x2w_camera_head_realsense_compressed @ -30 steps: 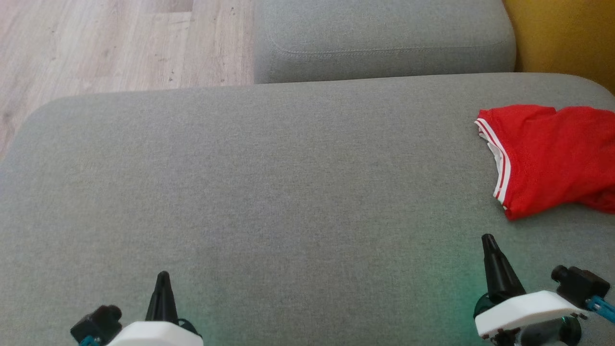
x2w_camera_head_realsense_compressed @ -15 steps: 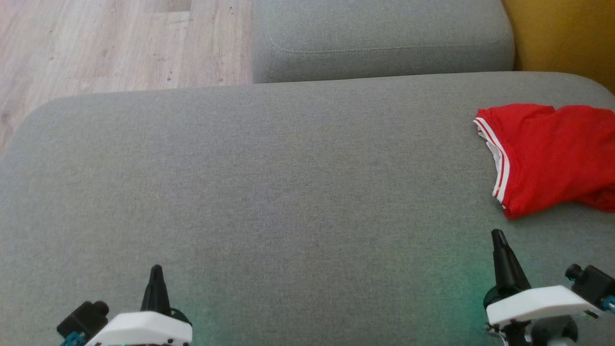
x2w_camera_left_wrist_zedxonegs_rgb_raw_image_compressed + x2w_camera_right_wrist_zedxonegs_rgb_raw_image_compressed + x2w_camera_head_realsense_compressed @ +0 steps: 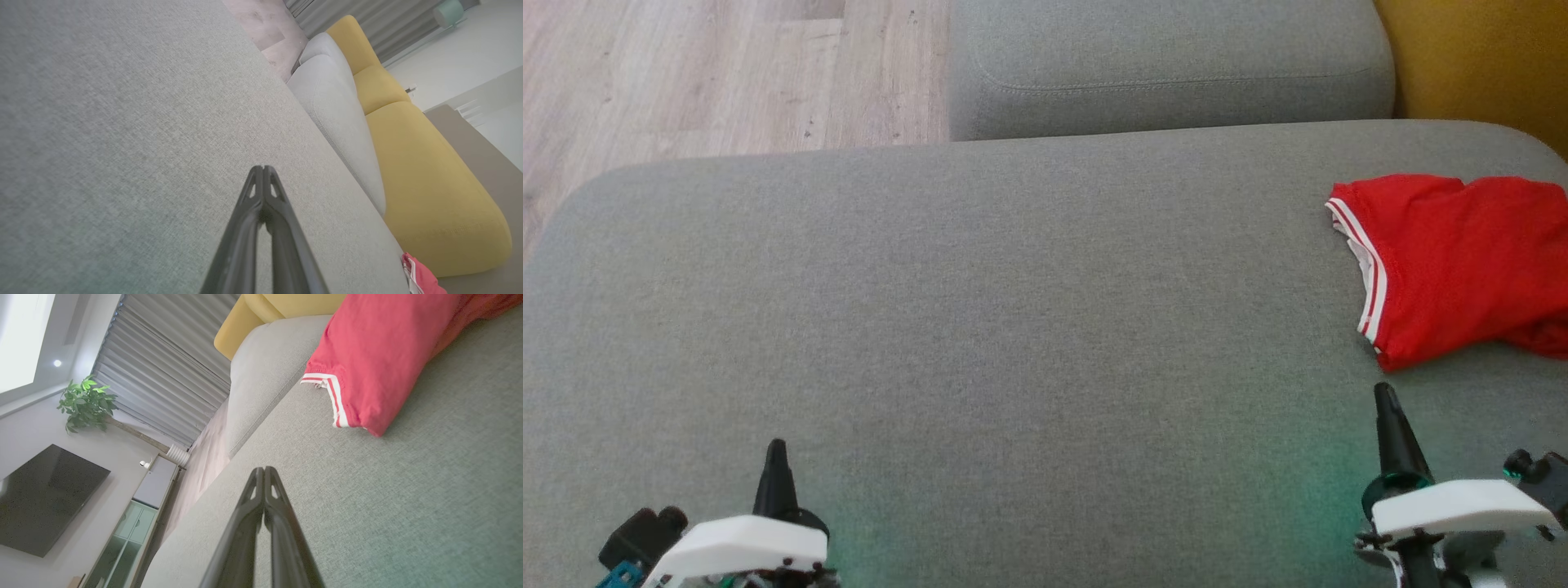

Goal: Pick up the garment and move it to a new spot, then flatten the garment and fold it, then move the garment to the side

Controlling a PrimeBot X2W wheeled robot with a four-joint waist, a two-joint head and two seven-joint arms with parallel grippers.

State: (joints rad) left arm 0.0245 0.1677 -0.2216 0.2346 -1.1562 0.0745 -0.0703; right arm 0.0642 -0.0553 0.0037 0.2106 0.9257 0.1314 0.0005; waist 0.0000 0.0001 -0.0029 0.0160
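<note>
Grey woven upholstery forms the near work surface: one large seat cushion. Two grippers hover low over its near edge. The left gripper is at the lower left, with both fingers pressed together and holding nothing. The right gripper is at the lower right, also closed on itself and empty.

One red garment with white-striped trim lies crumpled on the cushion's right side, just beyond the right gripper's tip and not touching it. It is well apart from the left gripper.

Beyond the cushion are one smaller grey cushion, one yellow seat section and a wood-plank floor.

The left wrist view shows the closed fingertips and one corner of the garment far off. The right wrist view shows the garment close ahead, and adds one dark television, one potted plant and one grey pleated curtain.
</note>
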